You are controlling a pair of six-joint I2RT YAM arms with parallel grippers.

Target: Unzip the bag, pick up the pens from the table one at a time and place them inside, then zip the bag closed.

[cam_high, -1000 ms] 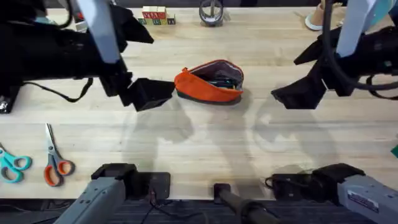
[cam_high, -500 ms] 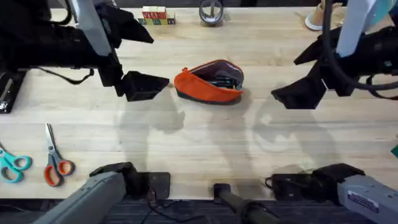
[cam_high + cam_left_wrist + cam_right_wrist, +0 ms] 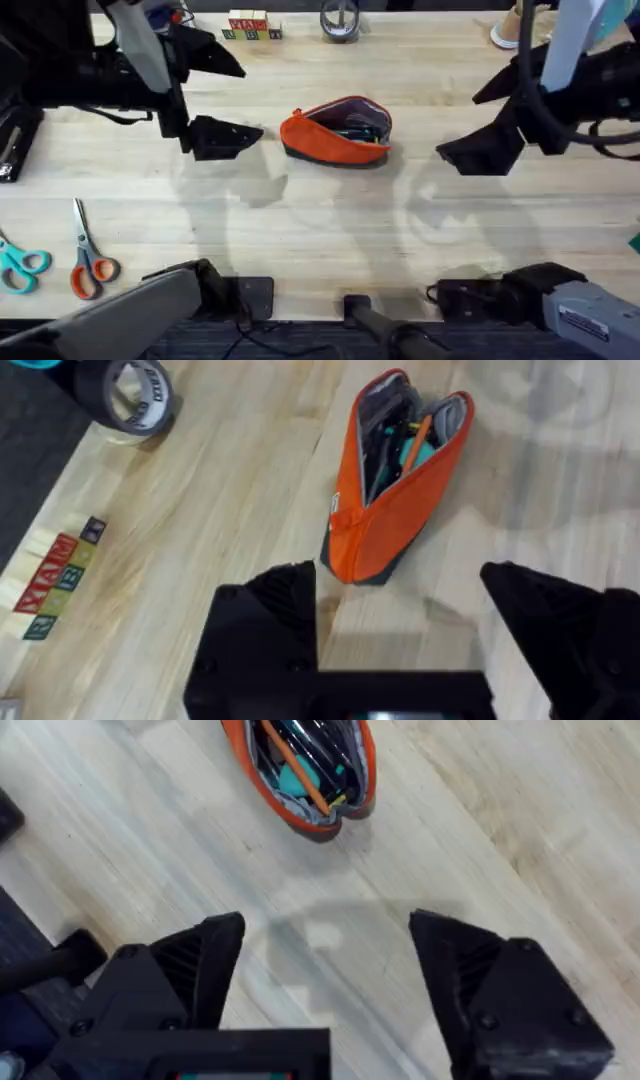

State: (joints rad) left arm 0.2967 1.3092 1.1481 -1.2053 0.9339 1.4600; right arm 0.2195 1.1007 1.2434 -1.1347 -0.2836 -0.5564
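Now bag (image 3: 335, 133) unzipped, pens (image 3: 295, 768) inside; both pincers spread, empty.

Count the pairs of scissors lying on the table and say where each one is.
2. Both lie near the table's left front corner: the teal-handled scissors at the very edge of the overhead view, the orange-handled scissors just right of them.

both arms are showing matte black housings with pale grey-white link sections and black cables trailing off them. the left gripper (image 3: 225, 138) and right gripper (image 3: 480, 152) are wearing blocky, angular black fingers (image 3: 265, 622). the grey bases at the near edge are carrying a small label.
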